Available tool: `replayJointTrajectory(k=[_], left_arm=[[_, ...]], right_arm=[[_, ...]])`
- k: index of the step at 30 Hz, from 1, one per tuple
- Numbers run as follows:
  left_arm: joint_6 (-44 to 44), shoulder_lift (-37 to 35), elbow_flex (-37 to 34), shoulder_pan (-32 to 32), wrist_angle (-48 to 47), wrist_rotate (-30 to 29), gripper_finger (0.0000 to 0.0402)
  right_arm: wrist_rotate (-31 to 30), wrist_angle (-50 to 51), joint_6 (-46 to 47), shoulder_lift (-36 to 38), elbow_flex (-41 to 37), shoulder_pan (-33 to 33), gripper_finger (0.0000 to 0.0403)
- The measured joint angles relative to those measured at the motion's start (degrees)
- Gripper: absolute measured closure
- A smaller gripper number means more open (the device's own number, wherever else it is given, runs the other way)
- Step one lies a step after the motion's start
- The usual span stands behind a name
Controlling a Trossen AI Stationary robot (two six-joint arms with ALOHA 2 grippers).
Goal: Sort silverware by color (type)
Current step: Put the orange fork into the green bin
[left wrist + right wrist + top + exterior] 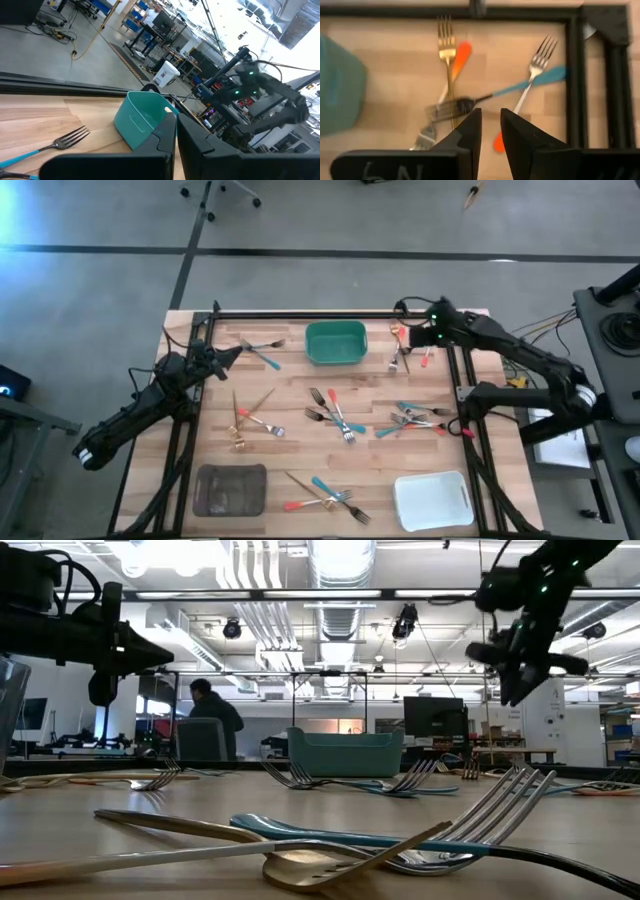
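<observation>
The silverware lies loose on the wooden table in several clusters: teal-handled, red-orange-handled and gold pieces (335, 418), gold forks (245, 420), and a far-right cluster (403, 352). My right gripper (418, 338) hangs above that far-right cluster, tipped downward and narrowly open with nothing between its fingers (491, 125). Below it lie a gold fork (447, 55), a teal-handled fork (540, 75) and a red-orange handle (461, 52). My left gripper (238, 350) is shut, held level at the far left next to a teal-handled fork (55, 145).
A green tray (335, 343) stands at the far middle, a grey tray (230, 488) at the near left and a white tray (433, 500) at the near right. A black frame (575, 75) borders the table beside the far-right cluster. A person (212, 718) sits beyond the table.
</observation>
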State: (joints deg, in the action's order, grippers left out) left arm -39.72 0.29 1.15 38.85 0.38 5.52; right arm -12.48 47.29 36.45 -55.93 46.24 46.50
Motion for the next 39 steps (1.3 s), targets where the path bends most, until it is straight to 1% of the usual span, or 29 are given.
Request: replayJointTrajectory(k=[2,5,7,13,20,23,26,29,34,39], left_arm=[[0.0,0.0,0.0,0.0,0.0,0.0,0.0401],[0.0,0.0,0.0,0.0,0.0,0.0,0.0401],[0.0,0.0,0.0,0.0,0.0,0.0,0.0401],[0.0,0.0,0.0,0.0,0.0,0.0,0.0401],[0.0,0.0,0.0,0.0,0.0,0.0,0.0401],[0.0,0.0,0.0,0.0,0.0,0.0,0.0401],[0.0,0.0,0.0,0.0,0.0,0.0,0.0401],[0.0,0.0,0.0,0.0,0.0,0.0,0.0401],[0.0,0.0,0.0,0.0,0.0,0.0,0.0401],[0.0,0.0,0.0,0.0,0.0,0.0,0.0401]], right_arm=[[0.4,0.0,0.0,-3.6,0.0,0.4,0.0339],[5.5,0.5,0.9,-8.3,-0.4,1.7,0.0339],[7.2,0.5,1.6,-10.0,-0.3,2.2,0.0339],[6.9,0.4,1.0,-12.3,-0.2,2.6,0.0336],[5.7,0.4,0.2,-12.4,-0.1,2.7,0.0292],[4.7,0.7,5.4,-13.0,-0.4,3.2,0.0271],[4.3,0.8,10.0,-14.4,-0.9,4.1,0.0261],[3.5,0.9,10.0,-16.8,-1.0,4.6,0.0261],[3.3,0.6,10.0,-21.9,-1.0,5.6,0.0273],[3.3,-1.8,8.4,-26.9,-1.0,6.6,0.0282]])
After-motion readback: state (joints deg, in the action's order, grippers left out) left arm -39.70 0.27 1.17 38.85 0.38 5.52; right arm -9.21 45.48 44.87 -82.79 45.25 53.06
